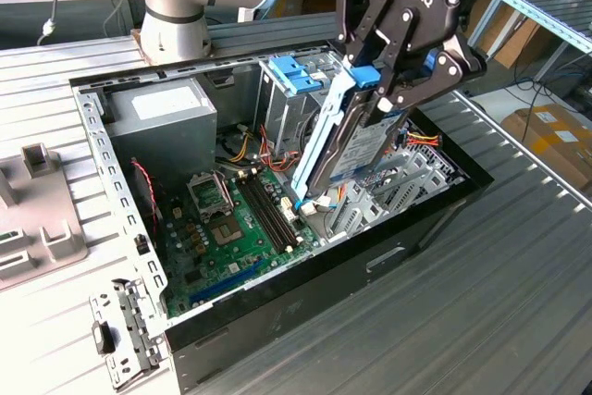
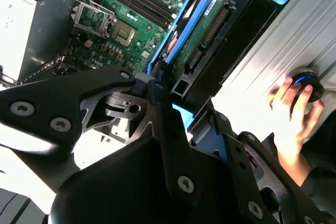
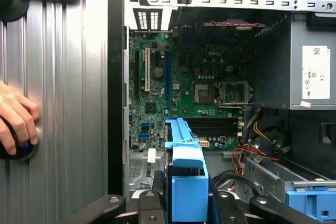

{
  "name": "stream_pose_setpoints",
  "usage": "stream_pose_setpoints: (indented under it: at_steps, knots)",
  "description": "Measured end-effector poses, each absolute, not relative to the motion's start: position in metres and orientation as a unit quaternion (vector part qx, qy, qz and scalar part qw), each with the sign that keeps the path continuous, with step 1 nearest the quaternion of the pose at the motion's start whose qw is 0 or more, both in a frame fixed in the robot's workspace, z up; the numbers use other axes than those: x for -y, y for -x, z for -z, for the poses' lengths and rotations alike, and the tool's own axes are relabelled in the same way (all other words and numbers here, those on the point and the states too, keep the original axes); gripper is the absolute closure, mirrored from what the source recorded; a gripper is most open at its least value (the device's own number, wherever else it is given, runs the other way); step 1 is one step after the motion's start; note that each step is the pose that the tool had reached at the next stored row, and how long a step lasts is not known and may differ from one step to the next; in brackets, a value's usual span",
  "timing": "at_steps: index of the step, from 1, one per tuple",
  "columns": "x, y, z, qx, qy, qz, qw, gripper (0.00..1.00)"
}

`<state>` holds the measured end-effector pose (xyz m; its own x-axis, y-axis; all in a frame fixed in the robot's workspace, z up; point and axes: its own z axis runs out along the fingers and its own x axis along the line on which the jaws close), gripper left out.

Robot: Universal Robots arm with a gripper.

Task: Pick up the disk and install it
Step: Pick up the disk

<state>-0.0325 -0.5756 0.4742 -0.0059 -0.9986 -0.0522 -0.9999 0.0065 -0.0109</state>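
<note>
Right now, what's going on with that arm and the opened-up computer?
The arm's gripper is shut on the disk at its blue tab end. The disk hangs steeply tilted, with its lower end down inside the open case over the motherboard. It is not yet seated in a bay. Beside the case, a person's hand rests on a round black knob on the table.

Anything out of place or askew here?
The disk, gripped in the pincer, leans steeply into the open computer case, not lying flat. A person's hand rests on a knob beside the case.
</note>
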Motion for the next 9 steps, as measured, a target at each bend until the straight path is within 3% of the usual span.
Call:
stream_pose_setpoints:
  at_steps: [9]
  knots:
    - [0.5797,0.0222,-0.4735,-0.709,0.705,-0.015,0.022,0.63]
